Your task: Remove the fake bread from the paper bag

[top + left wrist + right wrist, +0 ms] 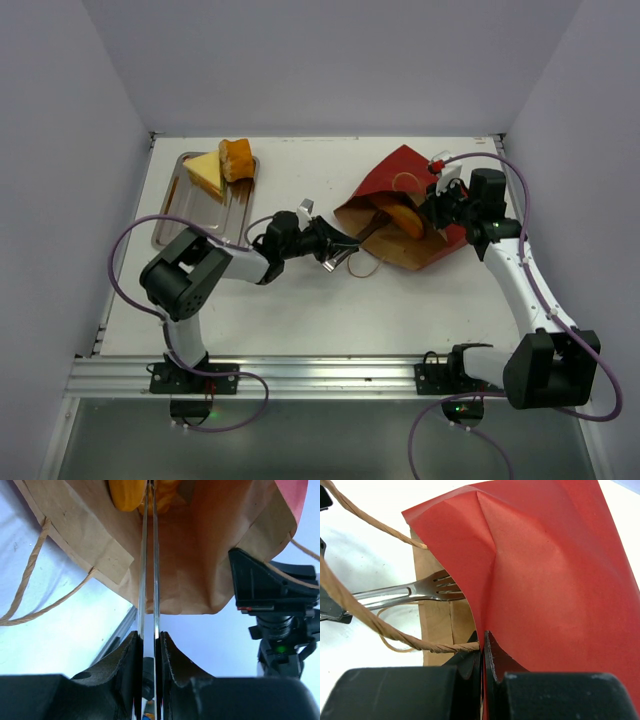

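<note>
Left gripper [148, 636] squeezes tongs [156, 570] nearly closed, tips at the bread [127, 492] inside the paper bag [200, 555]. Right gripper [484, 642] pinches the bag's rim. Clamp firmly, then withdraw straight.

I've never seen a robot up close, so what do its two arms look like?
The left arm and right arm are white tubes linked by chunky black joints. A thin purple cable loops along each. The left end effector and right end effector each have two tapered black fingers.
</note>
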`<state>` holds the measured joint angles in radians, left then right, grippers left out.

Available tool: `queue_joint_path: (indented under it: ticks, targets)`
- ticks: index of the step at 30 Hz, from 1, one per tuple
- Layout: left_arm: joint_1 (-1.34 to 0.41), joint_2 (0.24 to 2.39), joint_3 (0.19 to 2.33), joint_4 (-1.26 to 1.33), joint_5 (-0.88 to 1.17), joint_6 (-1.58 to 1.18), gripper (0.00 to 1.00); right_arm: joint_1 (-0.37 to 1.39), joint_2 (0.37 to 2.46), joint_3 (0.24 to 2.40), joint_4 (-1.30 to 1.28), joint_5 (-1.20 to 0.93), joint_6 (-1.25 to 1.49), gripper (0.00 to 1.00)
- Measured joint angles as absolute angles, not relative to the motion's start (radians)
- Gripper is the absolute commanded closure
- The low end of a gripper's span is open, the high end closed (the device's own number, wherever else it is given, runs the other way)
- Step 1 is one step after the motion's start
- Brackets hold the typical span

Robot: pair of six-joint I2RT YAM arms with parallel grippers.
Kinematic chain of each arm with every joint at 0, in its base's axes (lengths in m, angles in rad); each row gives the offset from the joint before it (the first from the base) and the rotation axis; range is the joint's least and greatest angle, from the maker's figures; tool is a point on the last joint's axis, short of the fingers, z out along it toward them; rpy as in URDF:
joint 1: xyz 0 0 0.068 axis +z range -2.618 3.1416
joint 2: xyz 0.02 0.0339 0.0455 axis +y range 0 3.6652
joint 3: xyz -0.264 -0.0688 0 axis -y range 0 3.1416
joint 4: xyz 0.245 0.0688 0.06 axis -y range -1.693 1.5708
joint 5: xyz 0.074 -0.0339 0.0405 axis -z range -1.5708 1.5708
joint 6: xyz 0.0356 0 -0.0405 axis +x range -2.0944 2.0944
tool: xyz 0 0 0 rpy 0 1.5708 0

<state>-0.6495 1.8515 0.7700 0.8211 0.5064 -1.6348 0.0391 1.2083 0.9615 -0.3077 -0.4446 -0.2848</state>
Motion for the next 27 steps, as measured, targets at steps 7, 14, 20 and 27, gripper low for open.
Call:
queue_joint_path:
  ticks: [7,14,20,27]
  targets:
    - [-0.649,1.841,0.770,0.768,0.511,-1.549,0.66,0.039,1.208,0.961,-0.307,-0.445,-0.285,0.98]
    - [-0.648,1.865,0.793,0.761,0.522,-1.499,0.61,0.039,1.208,0.960,-0.307,-0.445,-0.285,0.98]
    - [-0.643,1.898,0.831,0.744,0.526,-1.477,0.58,0.039,1.208,0.960,-0.307,-0.445,-0.285,0.98]
    - [-0.641,1.936,0.864,0.738,0.528,-1.473,0.50,0.039,1.208,0.960,-0.307,-0.445,-0.285,0.98]
